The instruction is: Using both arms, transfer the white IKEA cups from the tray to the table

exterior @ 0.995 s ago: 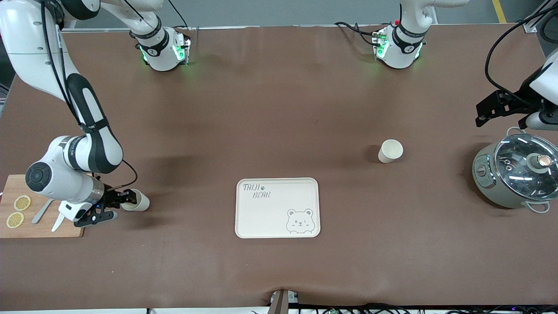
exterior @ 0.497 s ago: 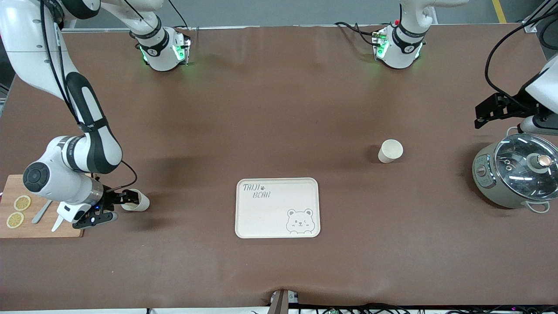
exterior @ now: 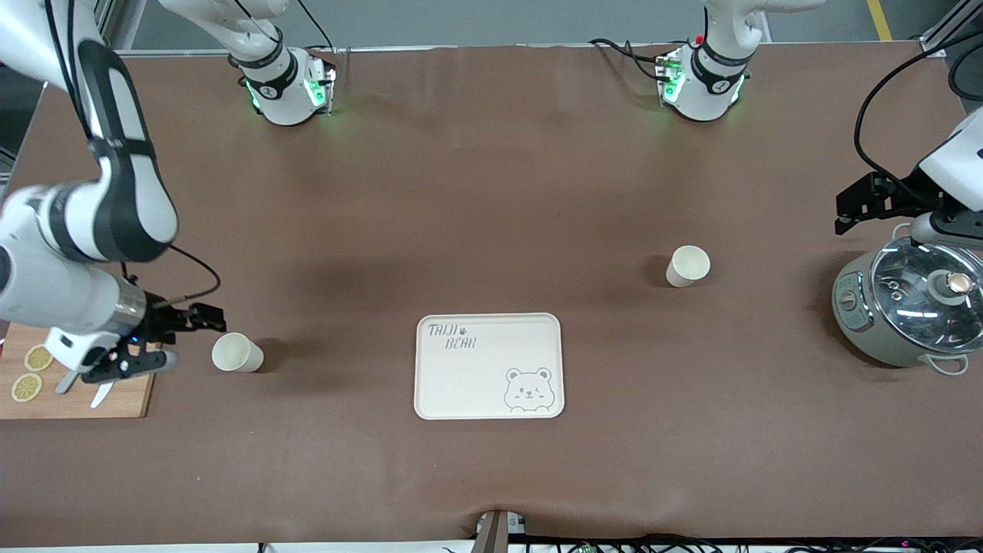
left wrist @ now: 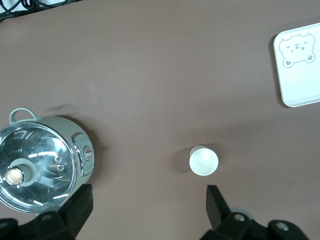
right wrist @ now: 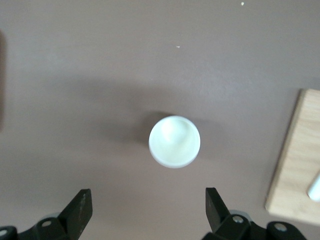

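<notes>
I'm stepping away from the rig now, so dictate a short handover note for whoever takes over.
Right gripper: open, raised over the wooden cutting board's edge, clear of the small cream-white cup standing on the brown table.
Left gripper: open, up by the grey-green pot; second cream-white cup stands on the table.
Cream-white bear tray: no cups.
Done: both cups off the tray.
Left: nothing visible.

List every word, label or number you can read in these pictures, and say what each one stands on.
"TAIJI BEAR": grey lettering on the tray, by its corner away from the bear drawing.
Markings on each arm's base collar: too small to read.
Marks on the pot's control panel: too small to read.
</notes>
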`<action>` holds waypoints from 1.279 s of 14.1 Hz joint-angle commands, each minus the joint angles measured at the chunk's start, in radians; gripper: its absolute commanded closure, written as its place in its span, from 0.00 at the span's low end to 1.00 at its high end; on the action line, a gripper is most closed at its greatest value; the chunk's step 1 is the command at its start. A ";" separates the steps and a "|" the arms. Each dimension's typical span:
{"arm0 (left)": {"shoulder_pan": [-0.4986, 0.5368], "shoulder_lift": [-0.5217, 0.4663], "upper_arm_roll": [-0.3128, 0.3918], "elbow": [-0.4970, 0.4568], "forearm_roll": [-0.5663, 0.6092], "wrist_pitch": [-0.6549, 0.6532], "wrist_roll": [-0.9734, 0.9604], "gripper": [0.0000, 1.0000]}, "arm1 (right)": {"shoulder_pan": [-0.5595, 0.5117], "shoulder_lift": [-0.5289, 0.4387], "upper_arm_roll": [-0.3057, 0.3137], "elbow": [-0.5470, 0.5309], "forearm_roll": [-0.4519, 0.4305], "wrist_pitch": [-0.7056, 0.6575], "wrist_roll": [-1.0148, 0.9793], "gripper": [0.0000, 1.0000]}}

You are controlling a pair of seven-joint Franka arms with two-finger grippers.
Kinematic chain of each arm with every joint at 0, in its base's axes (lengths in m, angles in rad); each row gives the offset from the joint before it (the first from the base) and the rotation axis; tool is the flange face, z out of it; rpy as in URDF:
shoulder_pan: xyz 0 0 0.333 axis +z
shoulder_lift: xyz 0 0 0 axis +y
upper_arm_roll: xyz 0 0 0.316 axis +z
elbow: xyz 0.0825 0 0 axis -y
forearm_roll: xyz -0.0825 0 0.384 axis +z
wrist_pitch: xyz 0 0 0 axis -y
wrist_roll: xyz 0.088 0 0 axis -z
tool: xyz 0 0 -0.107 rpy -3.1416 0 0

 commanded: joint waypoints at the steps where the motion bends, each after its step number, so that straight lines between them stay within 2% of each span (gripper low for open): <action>1: 0.006 -0.006 -0.006 0.025 -0.003 -0.008 -0.001 0.00 | -0.005 -0.176 -0.005 -0.031 -0.003 -0.129 0.015 0.00; 5: 0.006 -0.019 -0.049 0.025 0.000 -0.016 -0.055 0.00 | -0.033 -0.348 -0.017 0.004 -0.003 -0.322 0.016 0.00; 8: 0.003 -0.017 -0.052 0.023 0.004 -0.022 -0.059 0.00 | -0.084 -0.358 -0.019 0.121 0.003 -0.474 0.029 0.00; 10: -0.002 -0.016 -0.052 0.025 0.010 -0.023 -0.085 0.00 | -0.137 -0.352 -0.016 0.162 0.015 -0.470 0.030 0.00; 12: 0.002 -0.016 -0.053 0.025 0.013 -0.023 -0.084 0.00 | -0.124 -0.343 -0.011 0.168 0.012 -0.465 0.030 0.00; 18: 0.014 -0.019 -0.059 0.028 0.000 -0.023 -0.062 0.00 | -0.081 -0.348 -0.009 0.065 -0.005 -0.464 0.104 0.00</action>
